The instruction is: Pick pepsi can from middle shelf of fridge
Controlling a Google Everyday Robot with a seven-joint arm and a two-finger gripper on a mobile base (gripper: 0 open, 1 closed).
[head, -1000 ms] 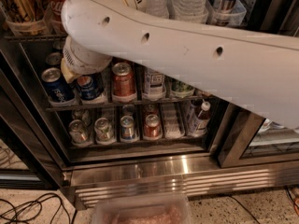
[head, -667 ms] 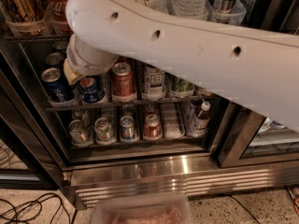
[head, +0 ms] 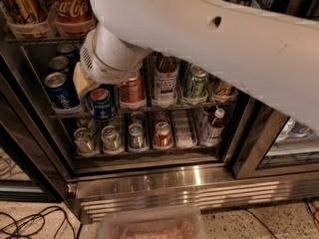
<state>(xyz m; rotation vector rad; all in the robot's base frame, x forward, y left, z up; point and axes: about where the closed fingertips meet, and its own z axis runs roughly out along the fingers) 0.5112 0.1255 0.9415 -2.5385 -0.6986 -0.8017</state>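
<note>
My white arm point(head: 209, 39) reaches down from the upper right into the fridge point(head: 149, 183). The gripper point(head: 94, 86) is below the round wrist, at the left of the middle shelf point(head: 169, 108). It is shut on the top of a blue pepsi can point(head: 102, 103). A yellowish finger pad point(head: 81, 81) shows at the can's left. The can stands upright and its bottom hangs in front of the shelf's front rail. A second pepsi can point(head: 61, 91) stands on the shelf further left. The wrist hides the other finger.
A red can point(head: 132, 91), a bottle point(head: 165, 81) and a green can point(head: 195, 81) stand to the right on the same shelf. Several cans fill the bottom shelf point(head: 129, 136). Coca-Cola cans point(head: 70, 6) stand above. A clear plastic bin point(head: 149, 225) sits on the floor in front.
The gripper and the pepsi can have come slightly outward, so the can now covers the shelf's front rail. The arm has risen in the picture.
</note>
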